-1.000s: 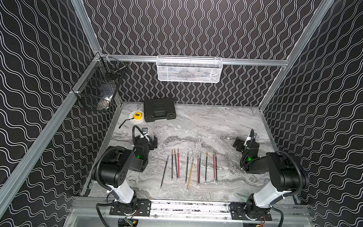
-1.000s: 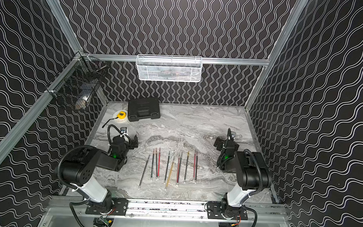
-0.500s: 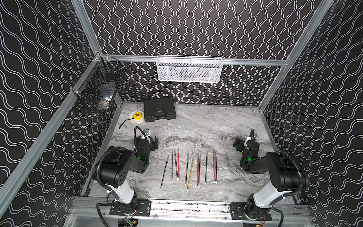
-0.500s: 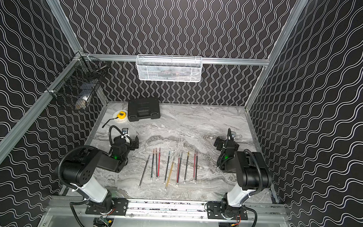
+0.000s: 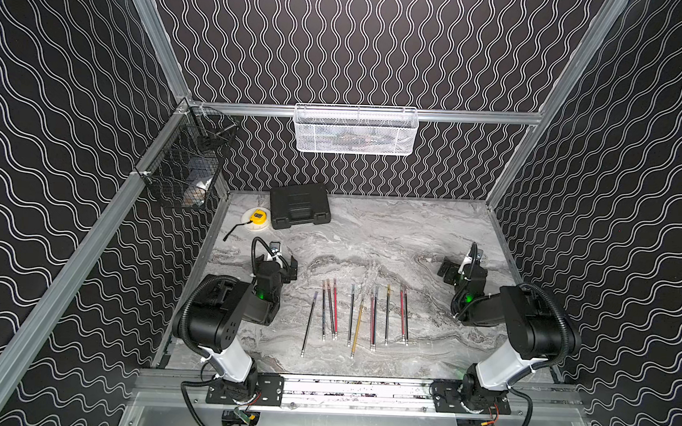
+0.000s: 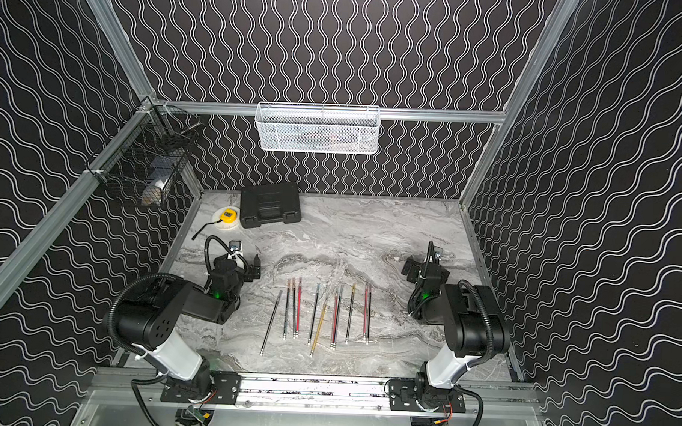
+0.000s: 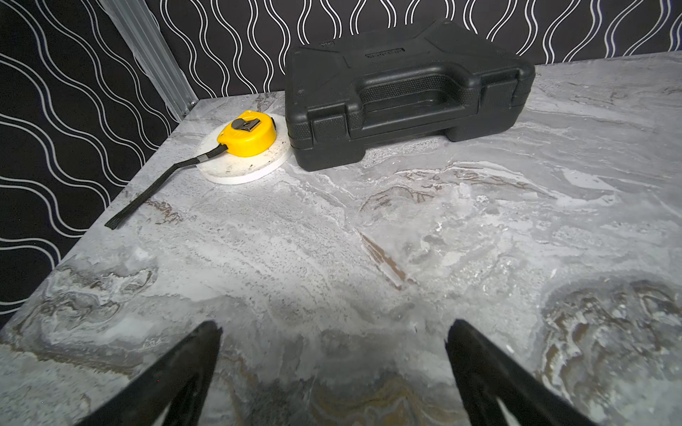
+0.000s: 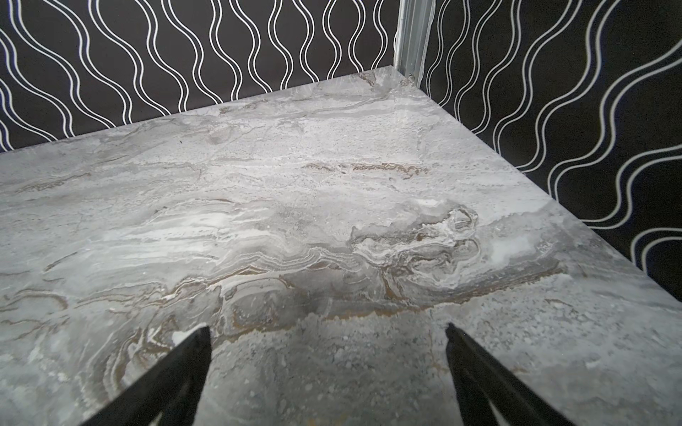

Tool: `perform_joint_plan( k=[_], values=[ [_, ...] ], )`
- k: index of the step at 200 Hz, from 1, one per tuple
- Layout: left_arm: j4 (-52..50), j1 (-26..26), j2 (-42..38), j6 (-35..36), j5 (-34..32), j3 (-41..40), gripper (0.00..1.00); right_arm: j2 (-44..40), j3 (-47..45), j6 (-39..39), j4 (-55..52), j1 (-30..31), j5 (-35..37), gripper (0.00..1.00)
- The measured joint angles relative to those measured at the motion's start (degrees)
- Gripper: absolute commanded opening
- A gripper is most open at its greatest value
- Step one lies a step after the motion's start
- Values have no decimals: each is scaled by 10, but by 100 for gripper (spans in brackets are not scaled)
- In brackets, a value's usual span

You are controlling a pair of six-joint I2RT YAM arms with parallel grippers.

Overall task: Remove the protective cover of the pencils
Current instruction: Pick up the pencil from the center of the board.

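Black, red and yellow pencils (image 5: 358, 327) lying flat in a loose row on the grey marbled bench (image 5: 369, 238), near the middle of its front edge. Left tool (image 7: 333, 324) beside the row's left end, released, jaws wide, grasping nothing. Right tool (image 8: 326, 327) toward the right edge, likewise spread and empty. Black case (image 5: 300, 205) and yellow tape measure (image 5: 258, 217) at the back left corner.

pencils (image 5: 335, 311) too small to show any cover, white mesh basket (image 5: 355, 140) contents blurred, black basket (image 5: 185, 169) contents indistinct
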Motion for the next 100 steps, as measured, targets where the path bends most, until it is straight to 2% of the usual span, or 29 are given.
perform_joint_plan(
  k=[16,42,63,80,100],
  values=[
    [6,-18,-38,8,-20,-31,100,-20,-30,1,16,2,9,100],
    [14,-36,-158,12,-46,-75,100,-14,-43,0,53,5,16,100],
    [-18,-39,-258,-2,-61,-84,100,-26,-36,-5,45,11,21,100],
    [-114,-40,-348,-29,-37,-54,100,-104,5,-6,-44,41,68,100],
    [-277,-40,-431,-72,-12,35,100,-212,62,27,-122,55,94,100]
  ],
)
